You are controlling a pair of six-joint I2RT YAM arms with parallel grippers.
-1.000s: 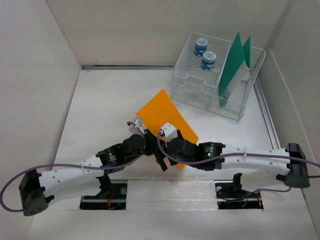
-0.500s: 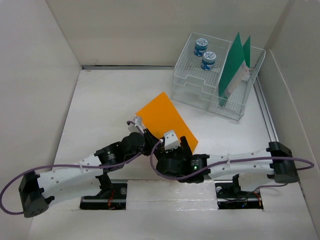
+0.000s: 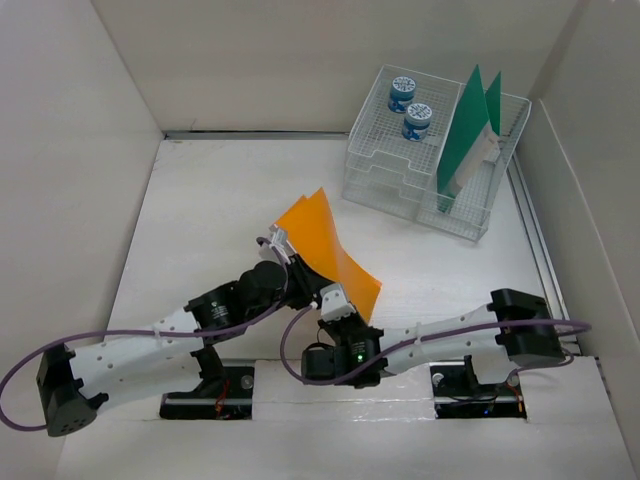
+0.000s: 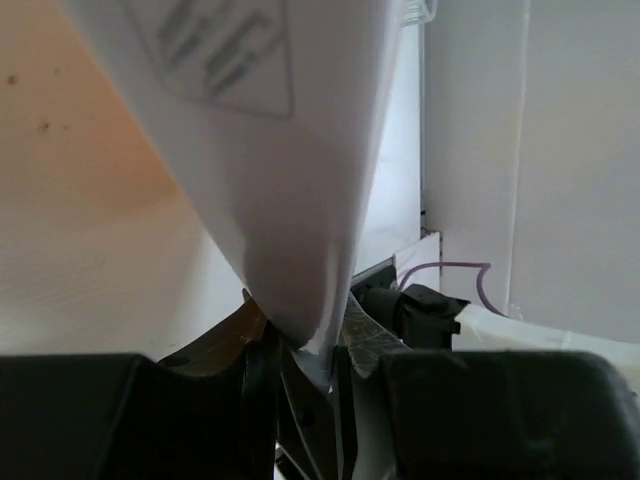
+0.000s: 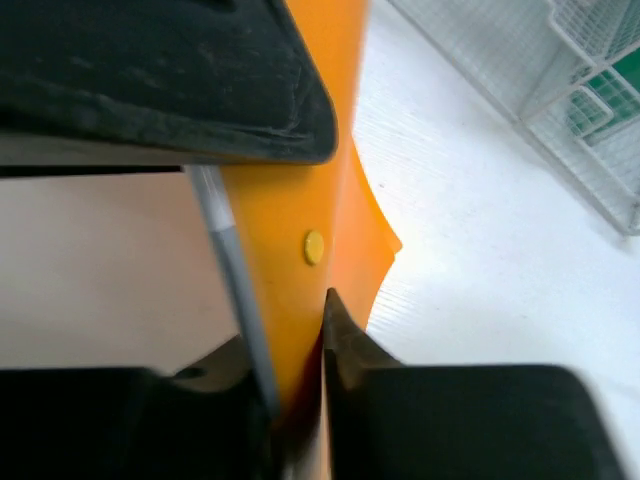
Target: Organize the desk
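An orange folder [image 3: 325, 245] stands tilted and bent above the white desk [image 3: 200, 210], held by both grippers. My left gripper [image 3: 293, 262] is shut on the folder's left near edge. In the left wrist view a pale sheet with a printed label [image 4: 290, 180] runs down into the pinched jaws of the left gripper [image 4: 315, 350]. My right gripper [image 3: 345, 298] is shut on the folder's near right corner. In the right wrist view the orange folder [image 5: 300, 240], with a small yellow stud, is clamped in the right gripper [image 5: 312, 345].
A clear wire-mesh rack [image 3: 430, 185] stands at the back right with two blue-and-white jars [image 3: 402, 93] on top and green folders [image 3: 465, 130] upright in its right slot. Off-white walls close in the desk on three sides. The rack's corner [image 5: 590, 110] shows in the right wrist view.
The right arm folded back toward the near edge and its gripper went from open to shut on the folder. The folder, already held up by the left gripper, became more bent.
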